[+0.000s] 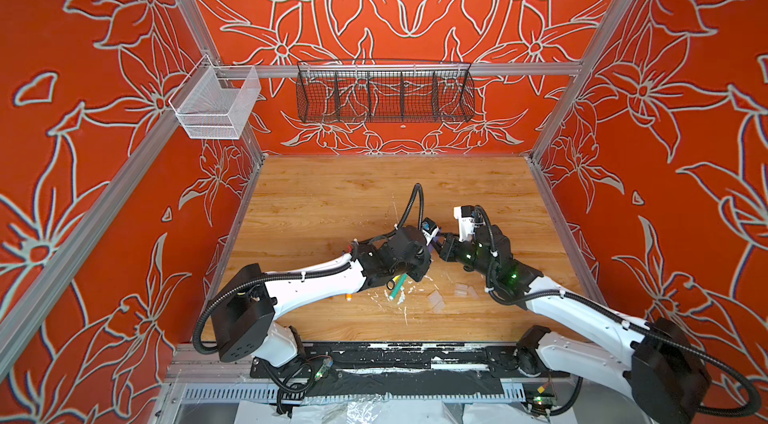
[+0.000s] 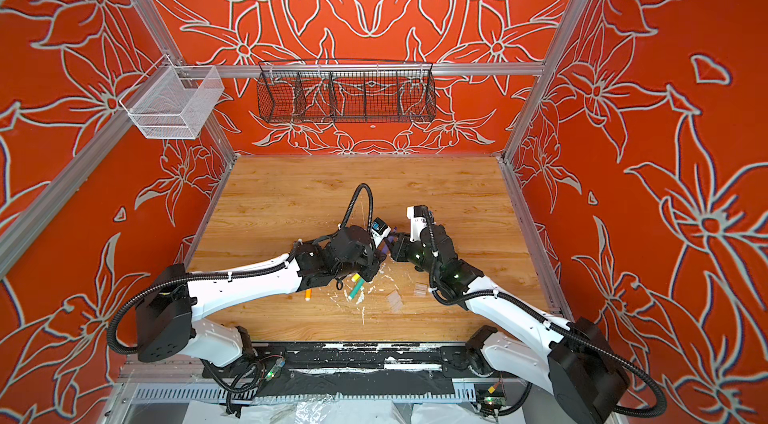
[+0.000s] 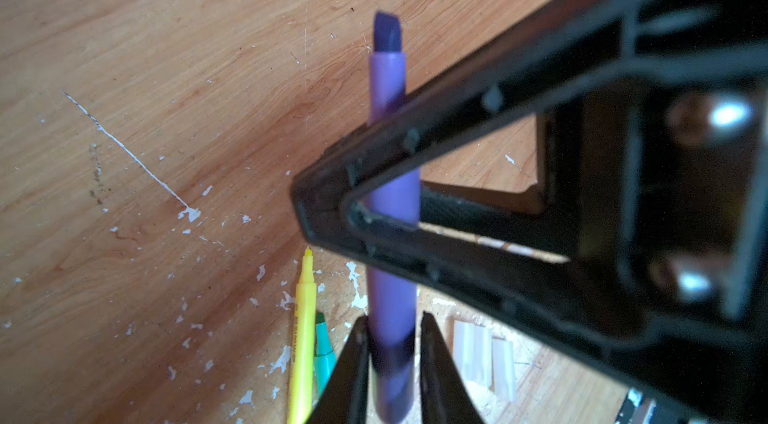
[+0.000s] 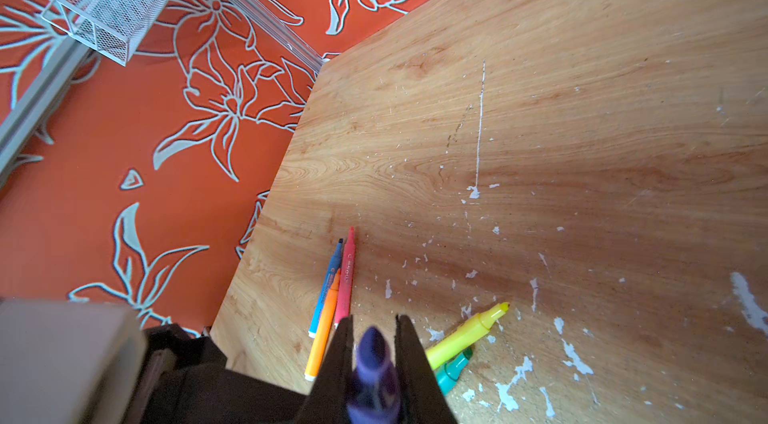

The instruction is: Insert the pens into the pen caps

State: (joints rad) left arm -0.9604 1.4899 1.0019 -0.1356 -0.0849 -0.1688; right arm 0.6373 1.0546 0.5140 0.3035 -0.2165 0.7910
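The purple pen (image 3: 386, 81) hangs above the table between my two grippers, its dark tip bare. My right gripper (image 4: 376, 318) is shut on the purple pen (image 4: 374, 364) near that tip. My left gripper (image 3: 394, 318) flanks the other end, its jaws barely open, with a thin sliver of light on one side. In both top views the grippers meet at mid-table (image 1: 435, 246). The yellow pen (image 4: 469, 332), green pen (image 4: 453, 368), blue pen (image 4: 330, 285), orange pen (image 4: 324, 330) and pink pen (image 4: 345, 276) lie on the wood. Clear pen caps (image 3: 471, 349) (image 1: 461, 289) lie close by.
White paint flecks (image 4: 473, 191) dot the wooden table (image 1: 332, 193). A white mesh basket (image 1: 216, 104) hangs on the left rail and a black wire basket (image 1: 384, 94) on the back wall. The left arm (image 1: 316, 280) covers part of the pens.
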